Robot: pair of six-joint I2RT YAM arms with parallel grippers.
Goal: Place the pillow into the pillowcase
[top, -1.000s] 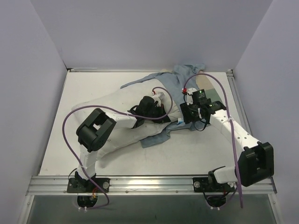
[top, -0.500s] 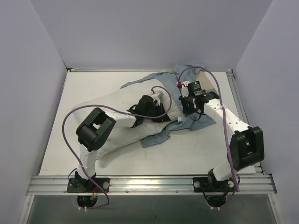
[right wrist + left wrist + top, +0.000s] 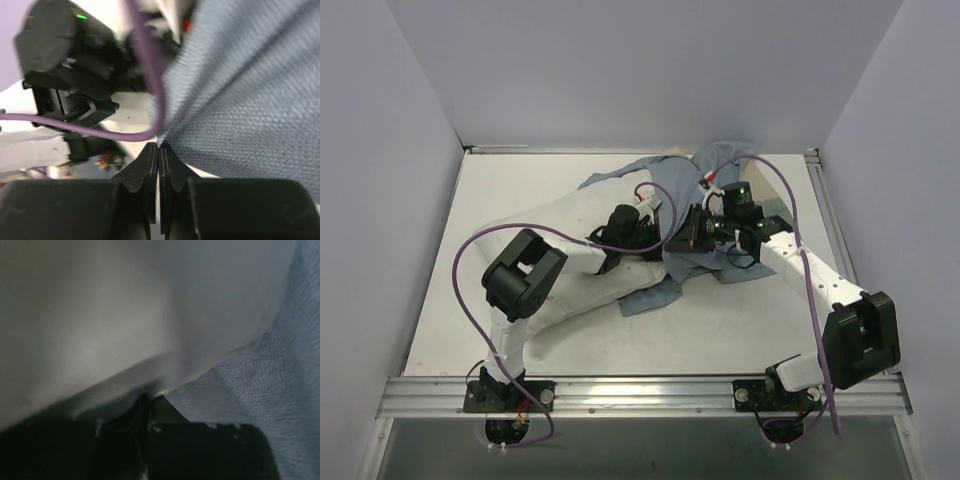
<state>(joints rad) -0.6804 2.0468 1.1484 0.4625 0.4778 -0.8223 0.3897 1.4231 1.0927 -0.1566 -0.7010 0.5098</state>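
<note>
The white pillow (image 3: 570, 290) lies slantwise from the near left to the table's middle. The blue-grey pillowcase (image 3: 720, 160) is rumpled around its far end, with a flap (image 3: 650, 297) under the near side. My left gripper (image 3: 642, 222) rests on the pillow's far end, shut on a fold of the pillow (image 3: 100, 315), with pillowcase cloth (image 3: 270, 380) beside its tips (image 3: 149, 399). My right gripper (image 3: 692, 232) sits just right of it. Its jaws (image 3: 158, 146) are shut on the pillowcase's edge (image 3: 250, 100), which fans out from them.
A purple cable (image 3: 145, 75) loops close in front of the right gripper, and another arcs over the left arm (image 3: 470, 280). Pale walls stand left, right and behind the white table (image 3: 500, 200). A metal rail (image 3: 640, 392) runs along the near edge.
My right gripper has shut on the pillowcase's edge and moved left toward the left gripper, drawing cloth over the pillow's end. The left gripper stays shut and has shifted slightly.
</note>
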